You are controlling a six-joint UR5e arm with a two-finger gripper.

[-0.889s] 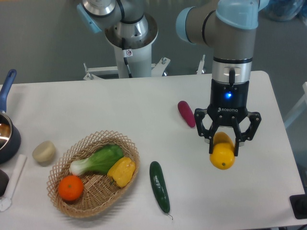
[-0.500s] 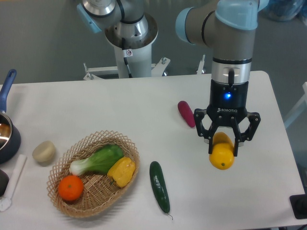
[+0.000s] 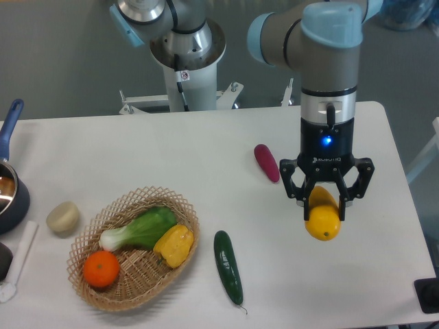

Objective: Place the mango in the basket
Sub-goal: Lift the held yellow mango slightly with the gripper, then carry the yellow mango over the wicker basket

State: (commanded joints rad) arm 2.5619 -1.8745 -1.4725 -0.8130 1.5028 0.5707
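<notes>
Mango (image 3: 323, 218) sat between the fingers of the gripper (image 3: 324, 205), upper half pinched, lower half hanging below the tips; long axis ran roughly up-down w/ a slight tilt. Claw was clamped on it, apparently off the table (image 3: 206, 151), though hard to confirm from this view. Basket (image 3: 89, 288) lay well off to the claw's left in the picture & a bit nearer the camera, w/ cucumber (image 3: 228, 266) between them. Judged next move: carry sideways across toward the basket, clearing the cucumber.
</notes>
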